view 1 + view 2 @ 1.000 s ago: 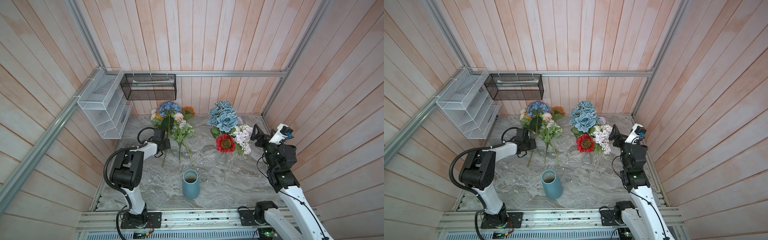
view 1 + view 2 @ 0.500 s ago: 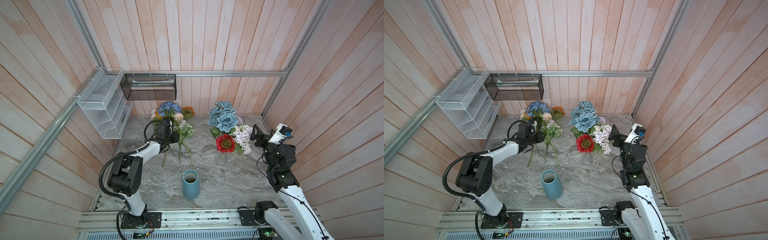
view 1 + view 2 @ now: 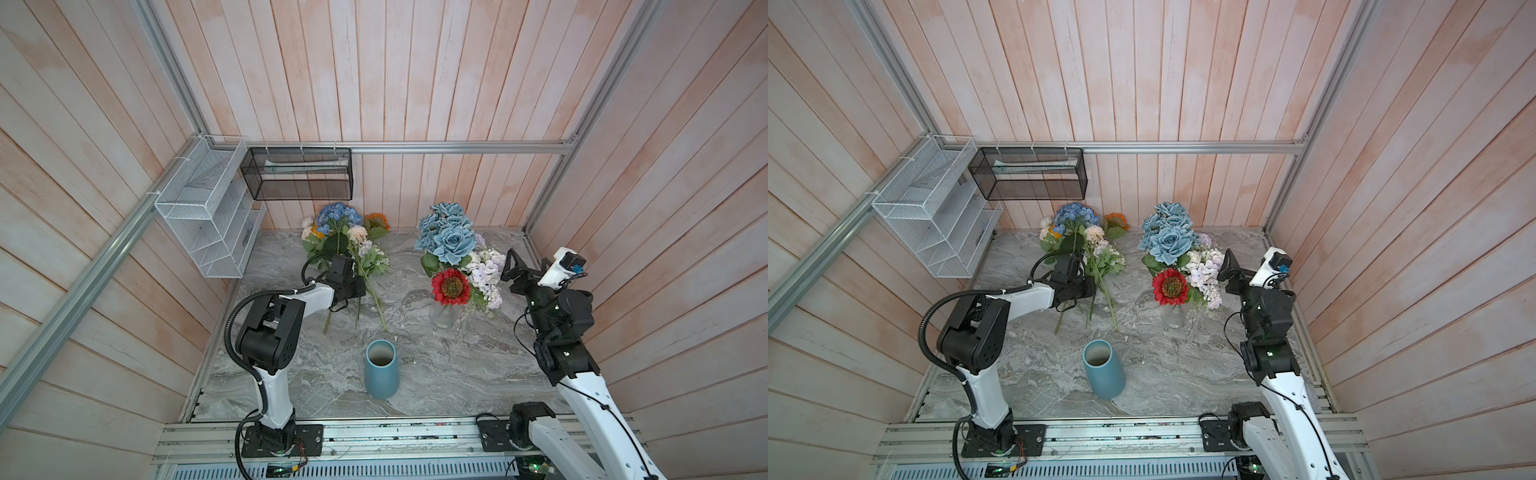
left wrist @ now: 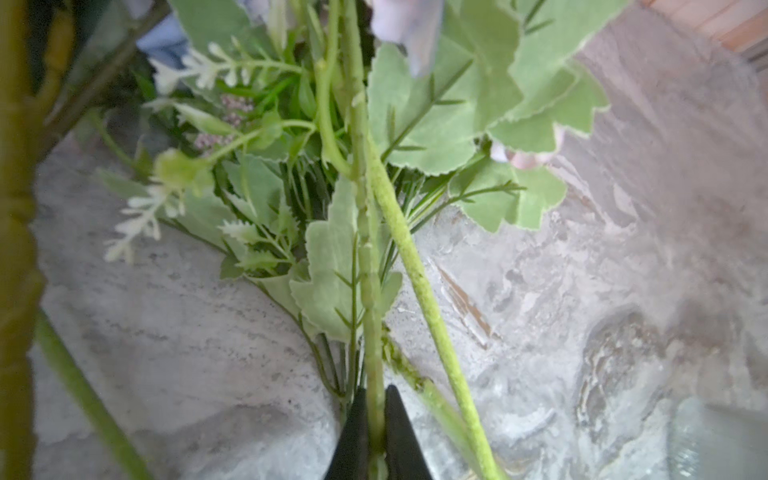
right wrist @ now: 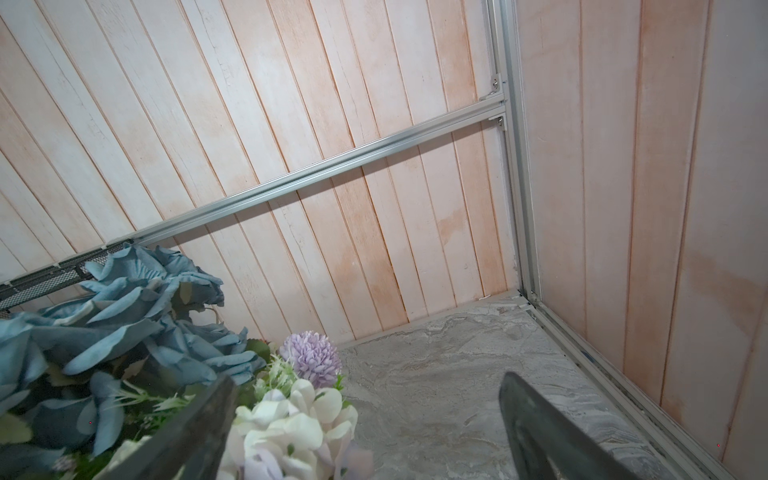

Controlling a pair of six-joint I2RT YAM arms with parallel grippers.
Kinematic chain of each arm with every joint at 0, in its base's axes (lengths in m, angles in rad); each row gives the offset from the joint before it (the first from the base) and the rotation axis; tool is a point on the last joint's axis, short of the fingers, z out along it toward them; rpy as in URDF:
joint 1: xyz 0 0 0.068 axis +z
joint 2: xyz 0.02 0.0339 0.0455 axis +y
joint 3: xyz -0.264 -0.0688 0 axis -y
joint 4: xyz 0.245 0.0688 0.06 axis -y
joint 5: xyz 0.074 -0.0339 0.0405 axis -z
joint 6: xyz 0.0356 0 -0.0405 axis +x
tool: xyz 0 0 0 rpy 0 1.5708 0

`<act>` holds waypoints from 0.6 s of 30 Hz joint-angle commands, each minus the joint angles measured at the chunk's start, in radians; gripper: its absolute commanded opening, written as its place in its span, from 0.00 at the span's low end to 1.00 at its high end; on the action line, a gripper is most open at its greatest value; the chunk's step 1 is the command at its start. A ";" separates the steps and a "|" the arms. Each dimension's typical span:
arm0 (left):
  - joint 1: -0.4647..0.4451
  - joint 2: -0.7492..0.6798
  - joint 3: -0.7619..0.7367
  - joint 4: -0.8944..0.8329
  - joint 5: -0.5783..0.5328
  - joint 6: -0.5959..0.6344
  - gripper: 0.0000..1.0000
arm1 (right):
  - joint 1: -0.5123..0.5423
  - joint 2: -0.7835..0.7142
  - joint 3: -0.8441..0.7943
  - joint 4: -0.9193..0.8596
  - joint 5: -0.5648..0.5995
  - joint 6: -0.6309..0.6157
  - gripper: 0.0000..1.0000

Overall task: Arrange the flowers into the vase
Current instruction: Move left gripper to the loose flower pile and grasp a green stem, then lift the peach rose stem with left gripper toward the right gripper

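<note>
Hardly any of the arranging is done, by the look of it: the blue vase [image 3: 381, 370] stands upright on the marble surface [image 3: 457, 374], and in both top views its mouth shows nothing inside. Beyond the vase and a little to its left, a loose bunch of sprays lies flat on the surface: blue hydrangea [image 3: 337, 215], orange sunflower [image 3: 377, 220] and peach roses [image 3: 358, 232]. Their stem ends point toward the vase but lie well apart from it. The left arm's fingers [image 4: 353, 440] are pressed together on one leafy green stem [image 4: 371, 291] of that bunch, pinching it just below its leaves (a second, thicker stem crosses just beside it and looks to be outside the grip). So the first pick seems to be in hand, though I cannot tell whether the spray is off the surface. Beyond the vase to its right, a clear glass vase [image 3: 444, 318] holds dusty-blue roses [image 3: 449, 239], a red bloom [image 3: 451, 286] and lilac-and-white blooms [image 3: 484, 270]; whether those must move too I cannot say. The right arm's fingers [image 5: 536, 428] hang spread wide beside that bouquet, holding nothing. Left to do: bring the pinched spray stem-first into the blue vase, then the others.
</note>
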 commanded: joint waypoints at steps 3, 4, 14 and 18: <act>-0.002 -0.032 0.005 0.000 -0.007 0.003 0.00 | -0.005 -0.009 0.020 -0.005 0.005 0.004 0.98; -0.001 -0.045 0.001 0.001 -0.006 0.001 0.00 | -0.005 -0.011 0.019 -0.006 0.006 0.004 0.98; -0.002 -0.320 -0.145 0.058 0.034 0.040 0.00 | -0.005 -0.036 0.018 0.010 0.003 0.013 0.98; -0.001 -0.416 -0.166 0.090 0.104 0.050 0.00 | -0.005 -0.040 0.025 0.017 -0.017 0.027 0.98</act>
